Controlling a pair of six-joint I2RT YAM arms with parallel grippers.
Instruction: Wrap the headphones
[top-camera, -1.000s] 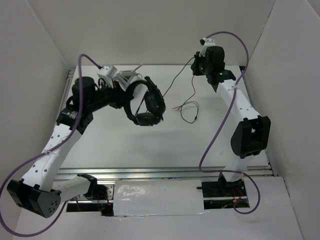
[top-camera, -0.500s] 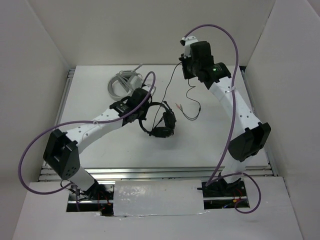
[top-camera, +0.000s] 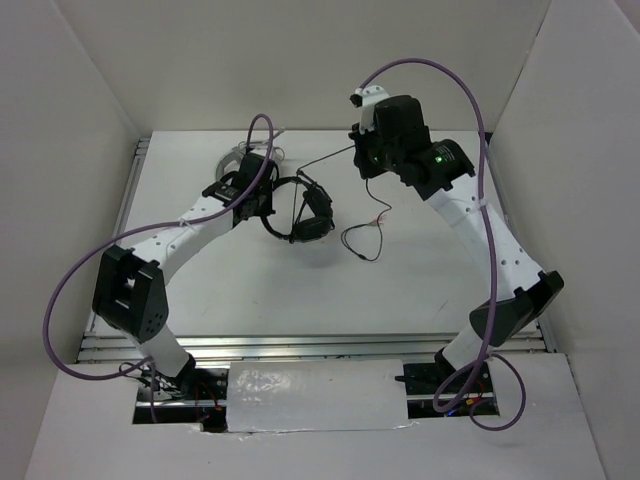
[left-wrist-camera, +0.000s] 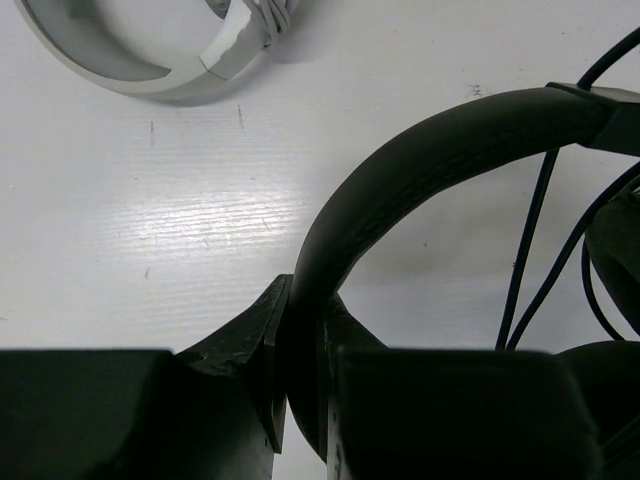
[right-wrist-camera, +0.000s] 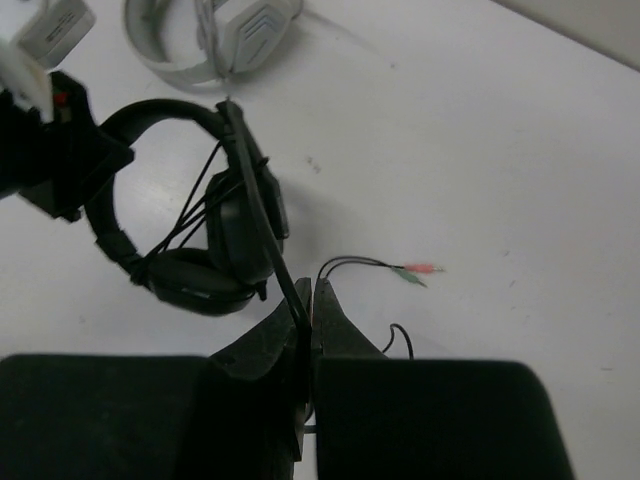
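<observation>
The black headphones (top-camera: 305, 212) hang just above the table centre, earcups together, with cable turns across them. My left gripper (top-camera: 262, 203) is shut on the curved headband (left-wrist-camera: 430, 140), clamped between its fingers (left-wrist-camera: 262, 330). My right gripper (top-camera: 360, 160) is shut on the thin black cable (right-wrist-camera: 262, 215), which runs taut from the headphones (right-wrist-camera: 215, 250) into its jaws. The cable's loose end lies on the table in a loop (top-camera: 362, 243), ending in pink and green plugs (right-wrist-camera: 415, 270).
The grey-white headset (top-camera: 236, 158) lies at the back left, partly behind my left arm; it also shows in the left wrist view (left-wrist-camera: 150, 60) and the right wrist view (right-wrist-camera: 215, 35). White walls close in the table on three sides.
My left gripper has carried the headphones back and to the left. My right gripper has come forward and left with the cable, now taut. The loose cable end has slid nearer.
</observation>
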